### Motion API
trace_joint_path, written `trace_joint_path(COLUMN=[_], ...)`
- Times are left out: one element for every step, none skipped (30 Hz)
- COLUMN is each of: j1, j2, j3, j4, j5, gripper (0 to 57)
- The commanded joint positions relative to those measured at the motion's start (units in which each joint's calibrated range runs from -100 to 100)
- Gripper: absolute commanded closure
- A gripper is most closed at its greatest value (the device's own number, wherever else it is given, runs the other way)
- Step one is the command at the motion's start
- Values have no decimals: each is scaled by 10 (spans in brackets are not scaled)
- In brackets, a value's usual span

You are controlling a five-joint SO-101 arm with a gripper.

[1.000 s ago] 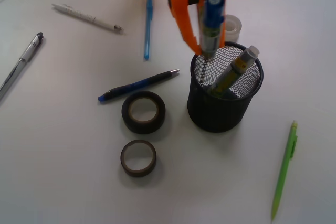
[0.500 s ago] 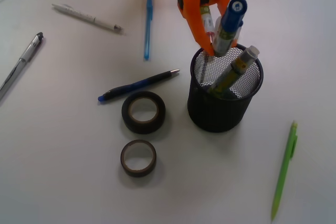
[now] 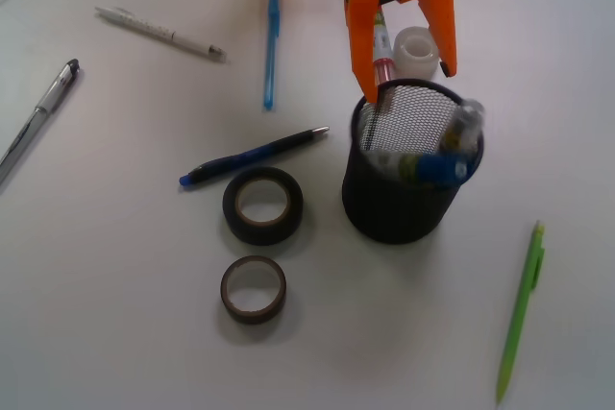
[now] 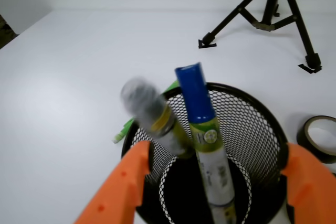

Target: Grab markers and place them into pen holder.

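Gripper (image 3: 408, 79) jaws spread wide, empty, just above pen holder (image 3: 384, 208) rim; blue-capped marker (image 4: 202, 129) and blurred 2nd marker (image 4: 152, 114) lean inside holder.

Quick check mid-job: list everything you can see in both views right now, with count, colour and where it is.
pen holder: one, black mesh, centre-right of table.
blue-capped marker: one, leaning inside the holder.
second marker: one, pale-ended, blurred, also inside the holder.
third marker: one, partly hidden behind the hand, pinkish end, on the table behind the holder.
tape rolls: two, dark, left of the holder; the smaller one lies nearer the camera.
clear roll: one, translucent white, behind the holder.
blue pens: two, one at top centre, a darker one left of the holder.
white pen: one, top left.
silver pen: one, left edge.
green pencil: one, lower right.
tripod: one, black, wrist view only.
hand: orange, open above the holder.
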Motion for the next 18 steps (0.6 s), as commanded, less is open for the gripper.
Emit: trace_joint_path(j1=[5,8,8,14,17,20,22,23,23,23,23,23,24,29,33,37,40,43], j2=[-31,-32,-32,-32,-32,-32,-33,-37,-47,-59,-75,-92,-110,-128,-142,-157,-171,-184], j3=[-12,-14,-23,-36,-49,-61,-75,-90,-104,-116,-128,-142,-155,-166,-173,-174,-170,-161], j4=[-1,-2,1,4,12,29,50,78,115,161,217,275,335,398,457,516,571,624], j5=[4,14,25,36,44,52,58,62,66,69,73,75,75,73,72,67,55,38], gripper=[299,298,298,298,298,298,298,298,298,298,298,299,300,300,300,301,301,301])
